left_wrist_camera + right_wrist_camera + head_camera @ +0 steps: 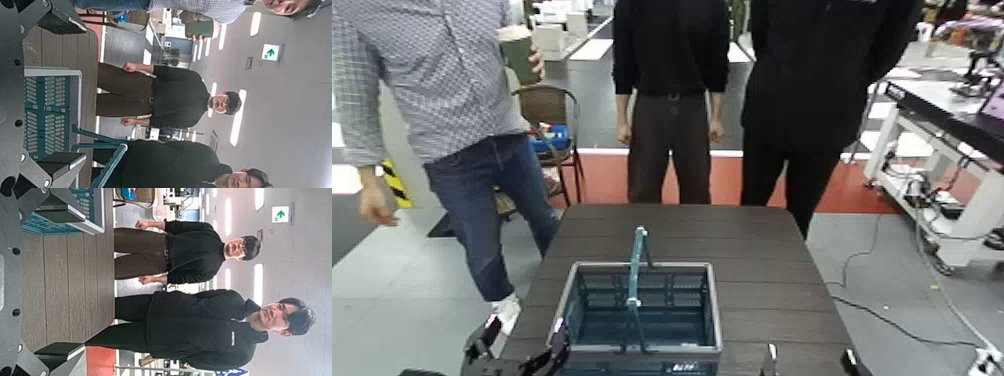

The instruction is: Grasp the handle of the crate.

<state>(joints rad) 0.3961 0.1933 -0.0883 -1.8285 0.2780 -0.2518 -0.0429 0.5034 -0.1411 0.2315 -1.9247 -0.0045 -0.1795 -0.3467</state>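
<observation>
We see the crate [637, 320] sitting at the near edge of the dark wooden surface [752, 250], roughly centred before us, its long side facing us and its lighter rim running close to the near border of the planks. The handle [635, 268] stands upright across the crate's middle, a thin teal bar running from the far rim toward the near rim, with open air on both sides of it and above it.

Beyond the crate the surface lies bare up to its far edge, and bare planks also stretch to the right of the crate as far as the right border. To the left the margin between crate and surface edge is narrower.

Our left pincer [522, 355] sits low at the near left corner, just beside the crate's left wall; in the left wrist view its fingers [59, 16] stand spread apart, holding nothing, with the crate's lattice wall between them. Our right pincer [810, 358] waits at the near right, well apart from the crate, and in the right wrist view its fingers [66, 215] are likewise spread and hold nothing, with bare planks between them.

Two people [670, 100] stand on the floor just past the far edge, and a third beside the left edge, holding a cup [519, 52].
</observation>
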